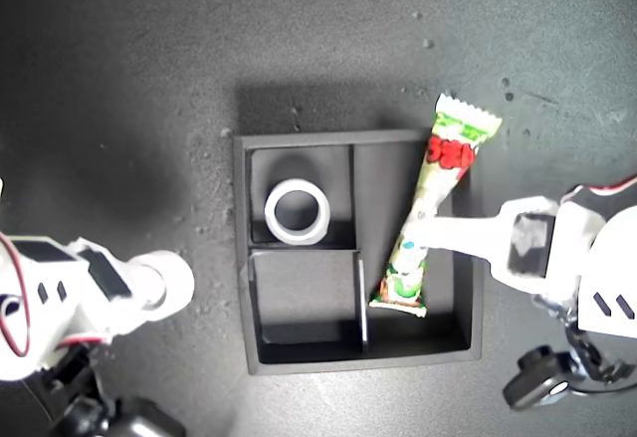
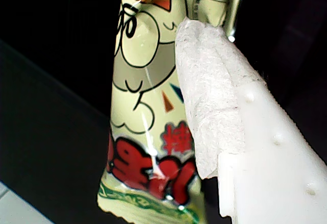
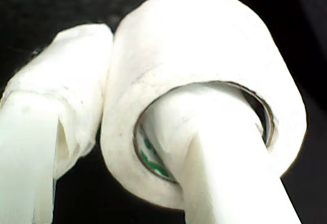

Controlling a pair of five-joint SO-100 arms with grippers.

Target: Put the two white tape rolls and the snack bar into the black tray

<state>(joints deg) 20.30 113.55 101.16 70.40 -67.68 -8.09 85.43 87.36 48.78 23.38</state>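
The black tray (image 1: 242, 258) sits mid-table in the exterior view. A plain white tape roll (image 1: 297, 212) lies flat in its upper small compartment. The snack bar (image 1: 435, 198) lies slanted over the long compartment, its upper crimped end past the tray's far wall. My first gripper (image 1: 420, 230) reaches in from the exterior view's right and is shut on the bar; its padded finger (image 2: 209, 106) presses the wrapper (image 2: 148, 106). At the exterior view's left, outside the tray, my second gripper (image 1: 159, 286) is shut on the other tape roll (image 3: 204, 45), with one finger (image 3: 225, 157) through its green-printed hole.
The lower small compartment (image 1: 304, 298) holds nothing. The dark grey tabletop (image 1: 328, 39) shows a few specks near the tray. The white arm bodies and cables fill the exterior view's lower left (image 1: 40, 308) and lower right (image 1: 597, 288) corners.
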